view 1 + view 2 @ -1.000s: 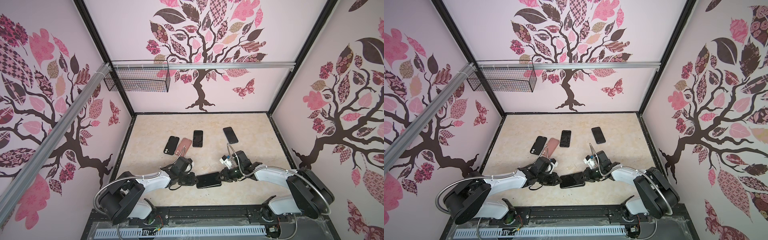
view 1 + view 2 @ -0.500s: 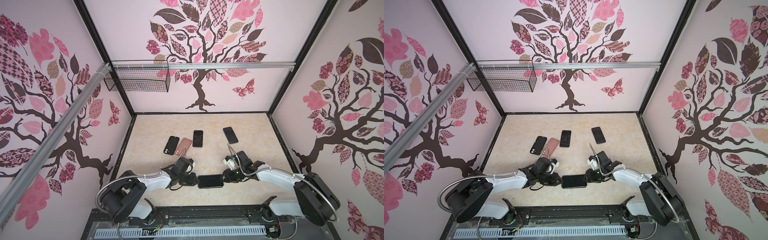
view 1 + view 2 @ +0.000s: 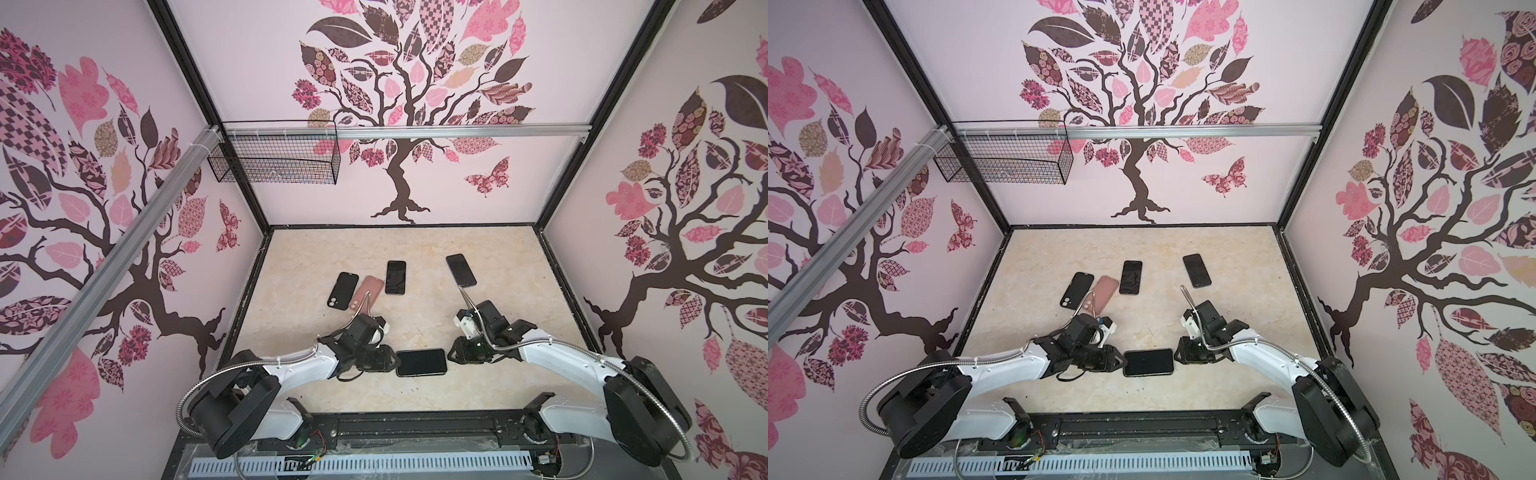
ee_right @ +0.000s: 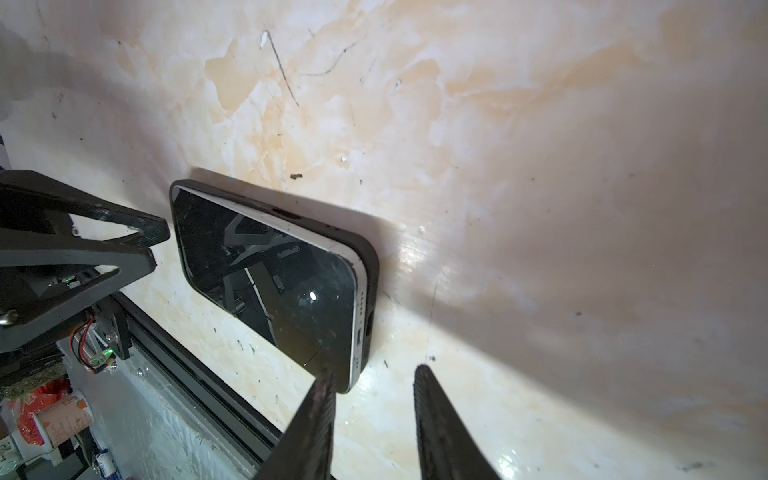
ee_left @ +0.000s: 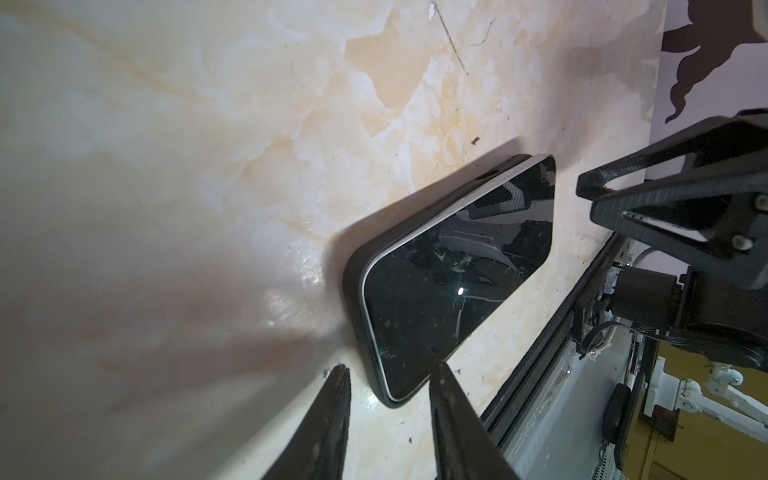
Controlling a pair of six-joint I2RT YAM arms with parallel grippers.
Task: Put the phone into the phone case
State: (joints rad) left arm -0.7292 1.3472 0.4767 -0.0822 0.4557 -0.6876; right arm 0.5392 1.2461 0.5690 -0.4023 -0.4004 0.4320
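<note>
The phone (image 3: 422, 362) lies screen up inside the black phone case (image 5: 353, 266), near the front middle of the desk (image 3: 415, 324). In the right wrist view its silver port end stands slightly proud of the case rim.

The left gripper (image 5: 390, 372) sits at its left end and the right gripper (image 4: 374, 370) at its right end. Both have their fingers parted and clamp nothing.

Farther back lie a black piece (image 3: 343, 291) that could be a case or a phone, a pink case (image 3: 368, 293) touching it, and two dark phones (image 3: 395, 277) (image 3: 461, 271).
</note>
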